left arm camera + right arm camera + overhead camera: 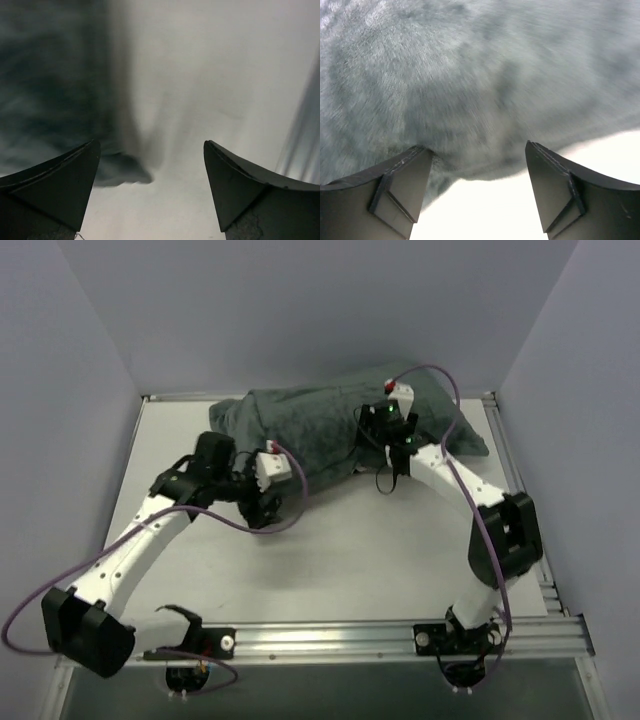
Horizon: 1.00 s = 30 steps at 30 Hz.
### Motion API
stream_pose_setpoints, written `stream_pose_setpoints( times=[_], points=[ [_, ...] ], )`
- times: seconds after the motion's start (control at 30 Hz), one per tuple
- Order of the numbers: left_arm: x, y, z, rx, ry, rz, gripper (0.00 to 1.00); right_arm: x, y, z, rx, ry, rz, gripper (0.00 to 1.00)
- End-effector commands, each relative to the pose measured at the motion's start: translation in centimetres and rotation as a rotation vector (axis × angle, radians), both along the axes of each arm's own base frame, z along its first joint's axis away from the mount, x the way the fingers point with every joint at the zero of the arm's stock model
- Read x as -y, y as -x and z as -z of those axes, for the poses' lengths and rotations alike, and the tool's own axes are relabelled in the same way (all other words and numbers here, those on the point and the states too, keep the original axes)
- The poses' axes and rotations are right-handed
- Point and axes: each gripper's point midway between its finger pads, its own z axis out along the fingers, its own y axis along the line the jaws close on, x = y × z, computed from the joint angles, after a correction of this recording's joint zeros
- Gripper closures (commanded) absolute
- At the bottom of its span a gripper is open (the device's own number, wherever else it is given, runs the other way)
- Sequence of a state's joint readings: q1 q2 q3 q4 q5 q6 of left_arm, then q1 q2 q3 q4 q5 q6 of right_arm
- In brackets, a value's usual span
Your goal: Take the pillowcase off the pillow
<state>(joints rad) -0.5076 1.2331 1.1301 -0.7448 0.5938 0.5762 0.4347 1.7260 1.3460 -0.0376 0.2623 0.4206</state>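
**Both grippers stand open at the grey pillowcase**

Two dark fingers [60, 185] of the left gripper [151, 145] stand wide apart with nothing between them. Below them lies the bare white table [210, 75]. The pillowcase [45, 75] fills the upper left of that wrist view, and a blurred fold of it reaches down just beside the left fingertip.

On the right gripper [478, 146] the fingers [395, 190] are also spread and clamp nothing. Fuzzy grey cloth bulges down between the tips, and its lower edge meets the left one; whether it presses there I cannot tell.

From above, the pillowcase lies grey face up on the far half of the table, from left of the middle toward the far right corner. It looks plump, though the pillow's white fabric shows in no view. The left arm reaches to the near left edge of the cloth. The right arm reaches over its right part.
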Motion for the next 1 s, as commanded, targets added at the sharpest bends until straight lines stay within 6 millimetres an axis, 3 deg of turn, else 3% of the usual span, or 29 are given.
stream_pose_setpoints(
  times=[0.0, 0.07, 0.13, 0.17, 0.2, 0.23, 0.27, 0.33, 0.37, 0.4, 0.5, 0.6, 0.67, 0.73, 0.77, 0.8, 0.87, 0.97],
  points=[
    [-7.4, -9.2, -7.5, 0.187, 0.133, -0.400, 0.05, -0.4, 4.3, -5.8, 0.170, -0.016, 0.134, 0.22],
    [-10.2, -12.0, -7.5, 0.171, 0.160, -0.510, 0.03, -1.9, 6.8, -6.2, 0.175, -0.015, 0.131, 0.21],
    [-13.4, -14.1, -7.8, 0.151, 0.191, -0.610, 0.03, -5.0, 9.6, -6.6, 0.191, -0.119, 0.118, 0.21],
    [-14.9, -15.3, -6.9, 0.104, 0.211, -0.668, 0.03, -6.2, 10.5, -7.3, 0.221, -0.187, 0.110, 0.21],
    [-15.6, -15.9, -6.7, 0.087, 0.228, -0.692, 0.03, -9.1, 12.6, -7.0, 0.227, -0.238, 0.056, 0.21],
    [-17.1, -16.5, -6.4, 0.074, 0.242, -0.739, 0.03, -9.9, 13.7, -5.5, 0.233, -0.308, 0.096, 0.21],
    [-17.4, -17.0, -5.4, 0.052, 0.235, -0.752, 0.03, -12.2, 14.2, -5.7, 0.271, -0.411, 0.080, 0.21],
    [-17.8, -17.1, -3.9, 0.031, 0.213, -0.772, 0.03, -15.7, 15.8, -3.1, 0.234, -0.502, 0.022, 0.21],
    [-17.9, -17.1, -3.4, 0.023, 0.206, -0.772, 0.03, -17.9, 15.8, -3.1, 0.220, -0.584, 0.000, 0.20],
    [-17.9, -16.9, -3.0, 0.019, 0.200, -0.773, 0.03, -19.4, 15.7, -0.4, 0.183, -0.547, -0.008, 0.20],
    [-18.3, -16.4, -2.3, 0.023, 0.178, -0.789, 0.03, -24.5, 15.8, 0.9, 0.166, -0.519, -0.089, 0.17],
    [-18.4, -15.6, -2.3, 0.040, 0.164, -0.776, 0.03, -26.5, 15.8, 1.9, 0.155, -0.547, -0.080, 0.16],
    [-18.2, -15.0, -2.2, 0.044, 0.162, -0.766, 0.03, -27.2, 15.6, 1.7, 0.178, -0.601, -0.080, 0.01],
    [-18.0, -14.6, -2.2, 0.043, 0.169, -0.753, 0.03, -27.9, 15.4, 2.5, 0.174, -0.592, -0.086, 0.00],
    [-17.8, -14.5, -2.0, 0.036, 0.169, -0.748, 0.03, -28.1, 15.3, 4.1, 0.153, -0.550, -0.086, 0.00],
    [-17.8, -14.4, -2.0, 0.034, 0.173, -0.743, 0.03, -28.9, 14.9, 3.7, 0.161, -0.551, -0.091, 0.00],
    [-17.7, -14.3, -1.9, 0.027, 0.175, -0.744, 0.03, -30.0, 14.7, 5.3, 0.146, -0.535, -0.120, 0.01],
    [-17.7, -14.3, -2.0, 0.026, 0.175, -0.745, 0.03, -31.7, 14.8, 6.2, 0.131, -0.582, -0.154, 0.06]
  ],
)
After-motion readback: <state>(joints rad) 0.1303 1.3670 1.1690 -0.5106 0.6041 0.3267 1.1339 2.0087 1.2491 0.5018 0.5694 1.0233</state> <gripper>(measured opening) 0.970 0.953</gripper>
